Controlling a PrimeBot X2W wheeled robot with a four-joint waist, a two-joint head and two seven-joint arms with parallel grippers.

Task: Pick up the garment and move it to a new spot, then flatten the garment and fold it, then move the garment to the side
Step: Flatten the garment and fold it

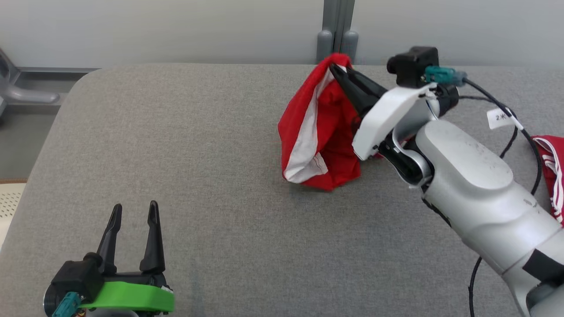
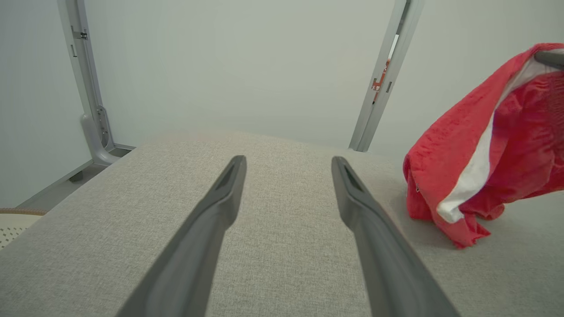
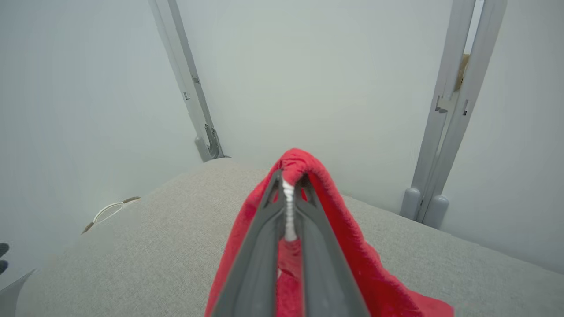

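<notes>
The garment (image 1: 317, 127) is red with a white band. It hangs in a peaked bunch above the grey table (image 1: 211, 176), its lower folds resting on the surface. My right gripper (image 1: 337, 68) is shut on the garment's top edge; the right wrist view shows the gripper (image 3: 289, 182) pinching red and white cloth (image 3: 343, 237) between its fingers. My left gripper (image 1: 134, 211) stands open at the near left with nothing between its fingers (image 2: 220, 207). From the left wrist view the garment (image 2: 480, 145) hangs to the right, apart from that gripper.
Another red and white striped cloth (image 1: 553, 171) lies at the table's right edge. Grey frame posts (image 1: 337, 31) rise behind the table's far edge against a pale wall. A black cable (image 1: 520, 132) runs along my right arm.
</notes>
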